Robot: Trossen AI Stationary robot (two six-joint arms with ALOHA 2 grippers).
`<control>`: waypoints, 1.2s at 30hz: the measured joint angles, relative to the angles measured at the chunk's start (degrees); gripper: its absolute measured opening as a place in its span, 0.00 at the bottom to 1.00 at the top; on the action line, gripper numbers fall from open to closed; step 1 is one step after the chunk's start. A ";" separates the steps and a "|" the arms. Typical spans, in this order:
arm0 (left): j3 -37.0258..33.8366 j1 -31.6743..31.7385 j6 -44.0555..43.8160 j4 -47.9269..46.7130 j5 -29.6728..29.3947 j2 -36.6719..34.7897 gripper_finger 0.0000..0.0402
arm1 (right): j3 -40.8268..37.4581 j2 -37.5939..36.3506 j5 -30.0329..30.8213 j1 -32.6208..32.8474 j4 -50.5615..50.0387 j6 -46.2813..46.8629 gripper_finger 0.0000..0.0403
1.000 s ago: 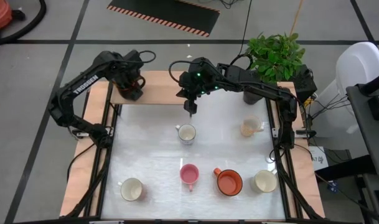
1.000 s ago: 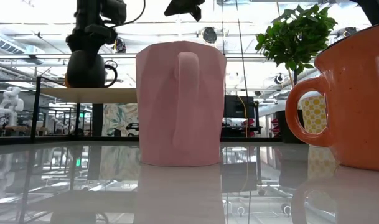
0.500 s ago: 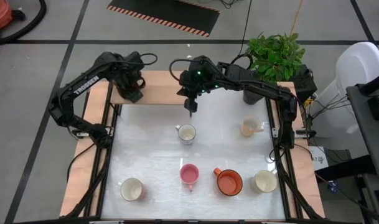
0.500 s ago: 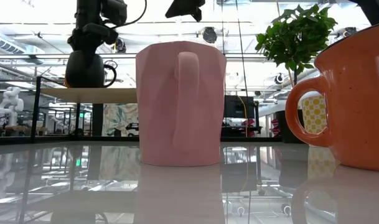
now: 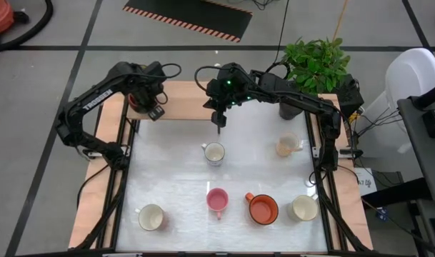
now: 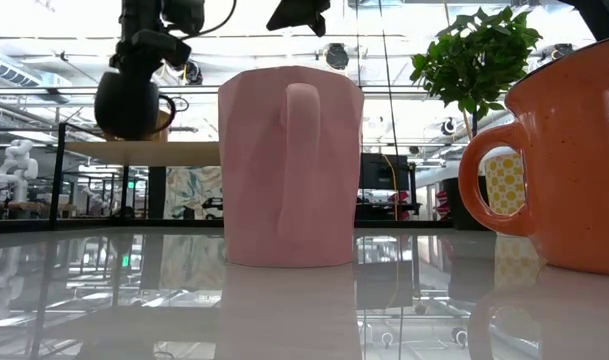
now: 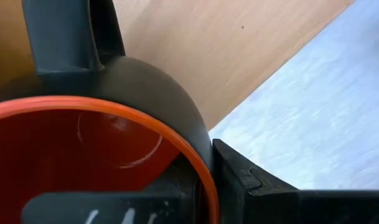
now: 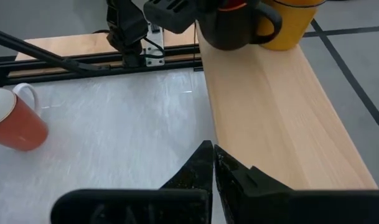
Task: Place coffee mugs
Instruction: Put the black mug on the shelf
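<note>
A dark mug with a red inside [image 7: 114, 143] is at the wooden shelf [image 5: 185, 108] along the table's far edge, with my left gripper [image 5: 151, 100] shut on it. A yellow mug [image 8: 292, 22] stands right behind it on the shelf. My right gripper [image 5: 218, 123] hangs shut over the seam between shelf and white table [image 5: 174, 178], holding nothing. On the table stand a white-inside mug [image 5: 213, 153], a pale mug [image 5: 286, 146], a pink mug [image 5: 217, 200], an orange mug [image 5: 263, 208] and two cream mugs [image 5: 152, 217] [image 5: 303, 208]. My left gripper holds the dark mug by its wall at the rim [image 7: 205, 168], about a quarter turn round from the handle [image 7: 58, 37]. One finger [image 7: 102, 208] is inside the mug and the other [image 7: 251, 186] outside. The fingers come from above. The mug [image 6: 129, 100] is tilted, its bottom just at the shelf top.
A dark pot with a green plant [image 5: 313, 64] stands at the far right corner. Black frame rails [image 5: 124, 164] run along the table's left and right sides. The pink mug [image 6: 289, 165] and the orange mug [image 6: 569, 160] stand close to the near edge.
With my left gripper on it, the dark mug has tipped over and shifted a little toward the table's left. My right gripper has kept still.
</note>
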 joint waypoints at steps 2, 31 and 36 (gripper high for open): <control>0.00 0.00 -0.48 -0.02 0.04 -0.28 0.09 | 0.00 0.00 0.00 0.00 0.00 0.00 0.00; 0.07 2.41 -9.17 -0.02 3.37 -0.31 0.20 | 0.00 0.00 -0.09 0.02 -0.02 0.48 0.00; 0.17 2.69 -8.14 0.09 2.53 -0.39 0.29 | 0.00 0.00 -0.11 0.02 -0.29 0.46 0.00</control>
